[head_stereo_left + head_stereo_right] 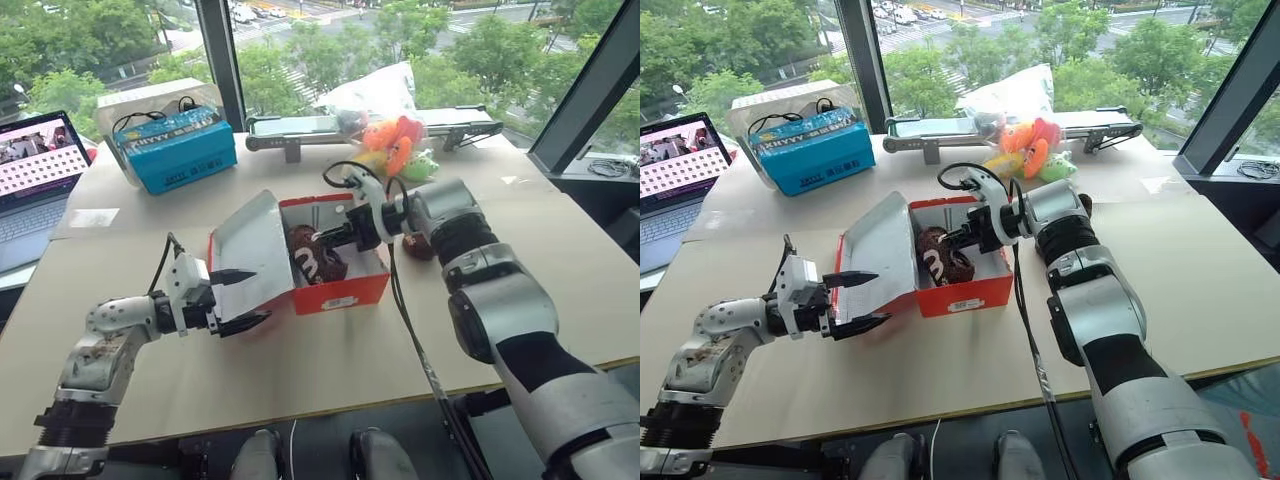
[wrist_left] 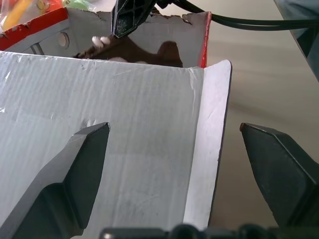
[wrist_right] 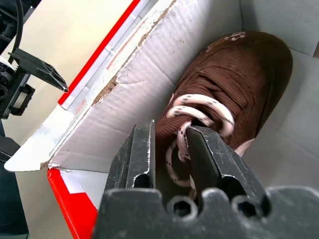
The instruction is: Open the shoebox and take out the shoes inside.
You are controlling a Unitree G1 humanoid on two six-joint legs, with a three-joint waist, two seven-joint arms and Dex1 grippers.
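I see a brown shoe (image 3: 234,79) in the open shoebox (image 1: 340,290), its laces pinched between my right gripper (image 3: 172,149) fingers. My left gripper (image 1: 238,298) spreads wide, straddling the raised lid's edge (image 2: 209,144).

The shoebox (image 1: 345,290) is red outside and grey-white inside. The shoe (image 3: 234,74) is dark brown corduroy with white laces. A carton (image 1: 175,148) is blue with white lettering; plush toys (image 1: 395,140) are orange, yellow, green.

Left hand (image 1: 238,299) reaches level toward the right, fingers spread; right hand (image 3: 169,149) angles down leftward, fingers nearly together.
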